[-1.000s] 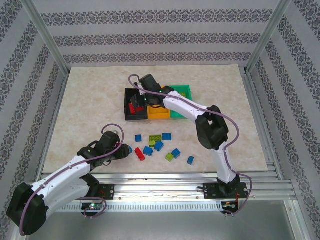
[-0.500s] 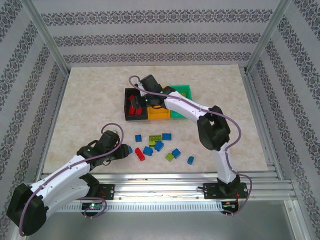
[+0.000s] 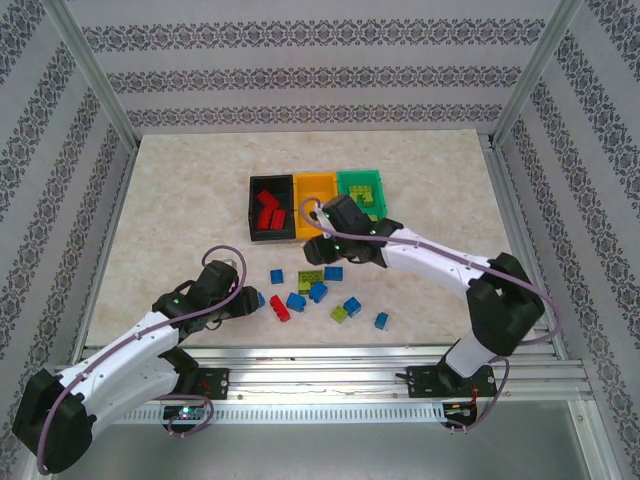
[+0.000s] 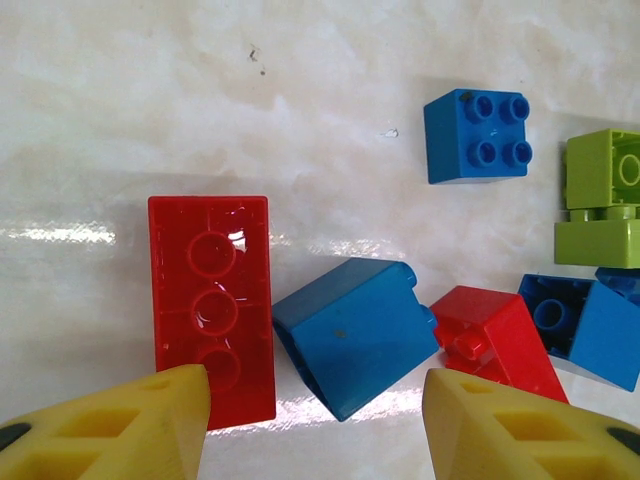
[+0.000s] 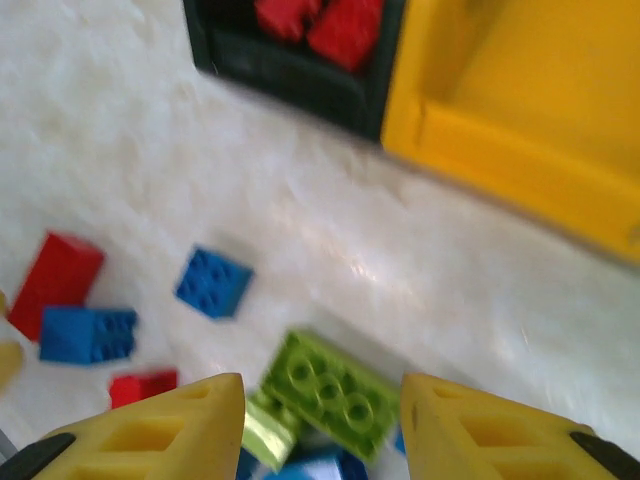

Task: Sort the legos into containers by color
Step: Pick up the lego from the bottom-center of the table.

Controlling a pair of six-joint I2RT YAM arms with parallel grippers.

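Observation:
Three bins stand in a row at the back: black [image 3: 254, 195] with red bricks [image 3: 267, 214], orange-yellow [image 3: 318, 187], and green [image 3: 352, 180] with lime bricks. Loose blue, red and lime legos [image 3: 318, 291] lie scattered in front of them. My left gripper [image 3: 252, 298] is open and low at the pile's left edge. In its wrist view the left gripper [image 4: 315, 395] has a tilted blue brick [image 4: 355, 335] just ahead of its gap and an upside-down red brick [image 4: 212, 308] by its left finger. My right gripper [image 3: 320, 248] hovers open; a lime brick [image 5: 335, 392] lies below the right gripper [image 5: 320, 400].
More bricks sit near the left gripper: a blue one [image 4: 477, 135], a red one [image 4: 497, 340] and a lime one [image 4: 604, 198]. The right wrist view is blurred, with the black bin [image 5: 300, 75] and the orange-yellow bin [image 5: 520, 130] close ahead. Frame posts and patterned walls surround the marble board.
My right arm has pulled back from over the black bin to above the loose bricks, its gripper open. The left arm has not moved.

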